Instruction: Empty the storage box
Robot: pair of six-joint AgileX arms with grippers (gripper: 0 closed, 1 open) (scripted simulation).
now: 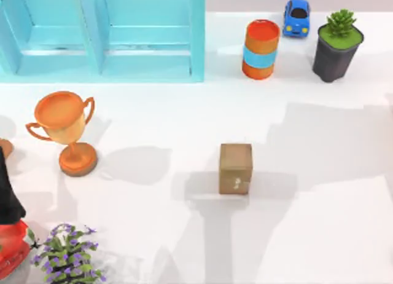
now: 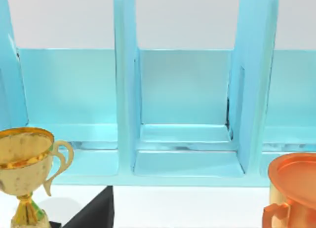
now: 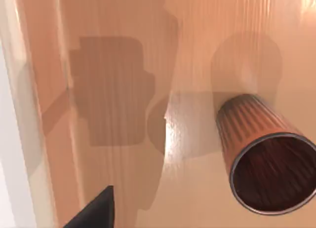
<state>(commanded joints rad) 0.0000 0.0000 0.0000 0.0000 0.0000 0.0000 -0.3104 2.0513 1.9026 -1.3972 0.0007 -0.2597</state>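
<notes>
1. While the storage box [image 1: 104, 35] is standing at the far left of the table in the top view, other things are sitting around it: an orange trophy [image 1: 64, 127] is standing in front of it, a small brown carton [image 1: 236, 167] is resting near the table's middle, and an orange can [image 1: 261, 48], a blue toy car [image 1: 296, 16] and a potted plant [image 1: 336, 44] are grouping at the far right. A purple flower bush [image 1: 67, 259] is sitting at the near left.
2. The box's far side is running off the picture. A black and red shape [image 1: 9, 228] is being cut by the left edge, and I cannot tell what it is. The right wrist view is showing a copper cup standing on an orange-brown surface that is hard to make out.
3. The left gripper [image 2: 94, 213] is appearing as a dark wedge, facing the box's open compartments, with a gold trophy [image 2: 24, 173] between them. The right gripper [image 3: 94, 210] is likewise showing as a wedge. Whether either is gripping anything, I cannot tell.
</notes>
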